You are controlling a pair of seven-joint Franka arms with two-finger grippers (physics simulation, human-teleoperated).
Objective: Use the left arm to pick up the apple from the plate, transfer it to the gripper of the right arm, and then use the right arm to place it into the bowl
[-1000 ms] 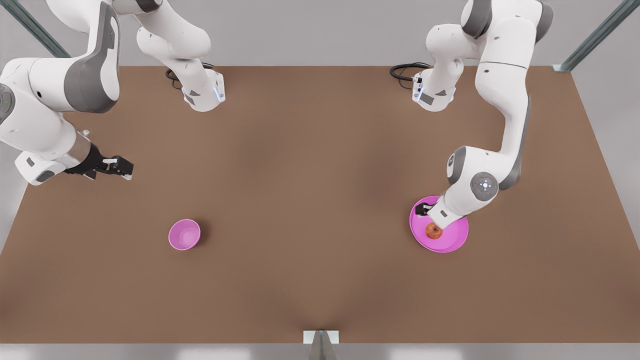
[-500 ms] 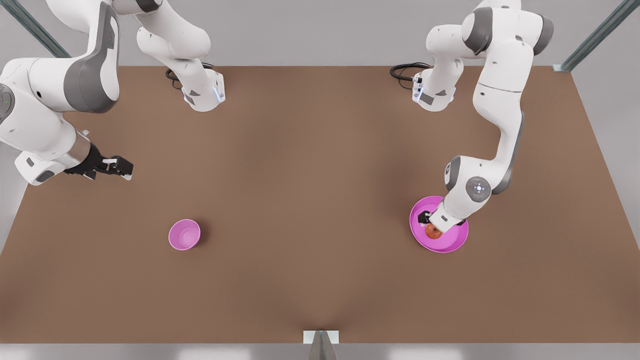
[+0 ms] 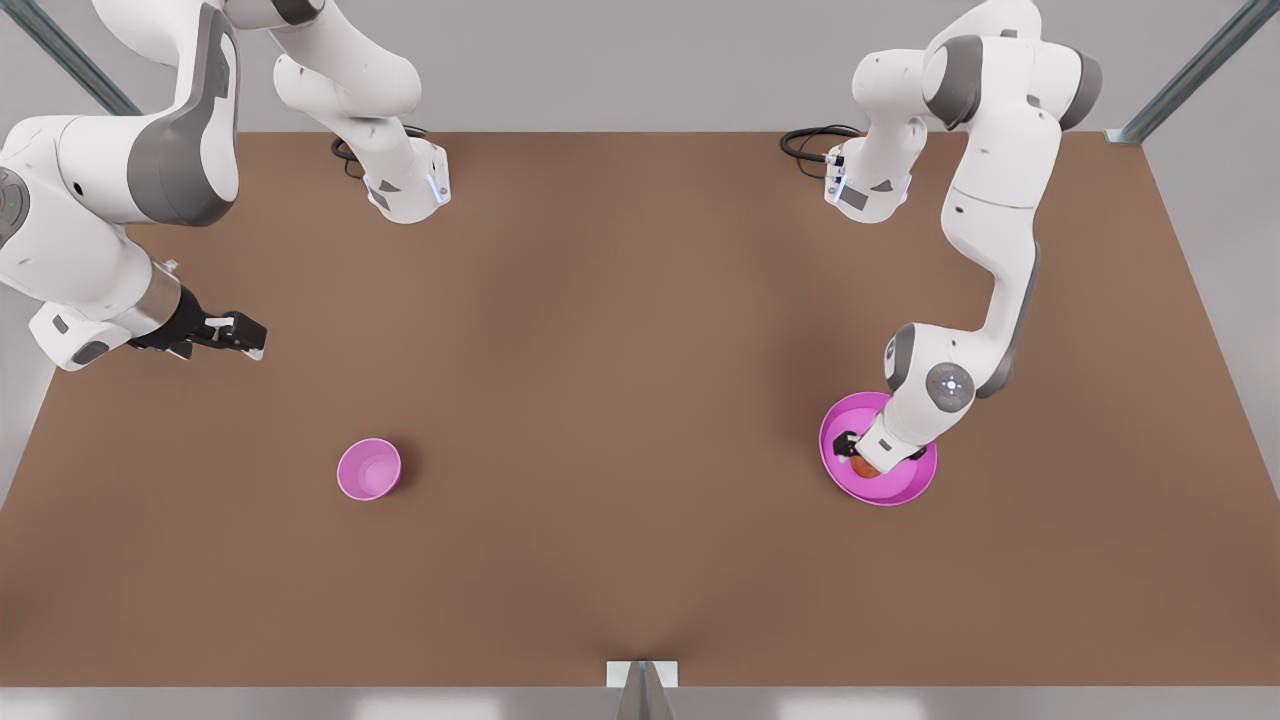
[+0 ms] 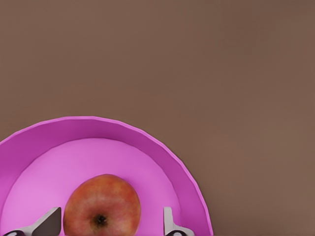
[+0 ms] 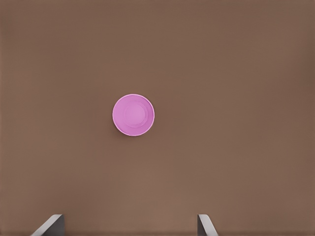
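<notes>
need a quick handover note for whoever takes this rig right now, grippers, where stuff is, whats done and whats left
Left gripper: open, low over the plate, fingers either side of the apple, not closed on it.
Right gripper: open, empty, waiting above the table at the front view's left.
Bowl: empty, at the front view's left.
Done: approach to the apple.
Left: grasp, lift, handover to the right gripper, place in the bowl.
</notes>
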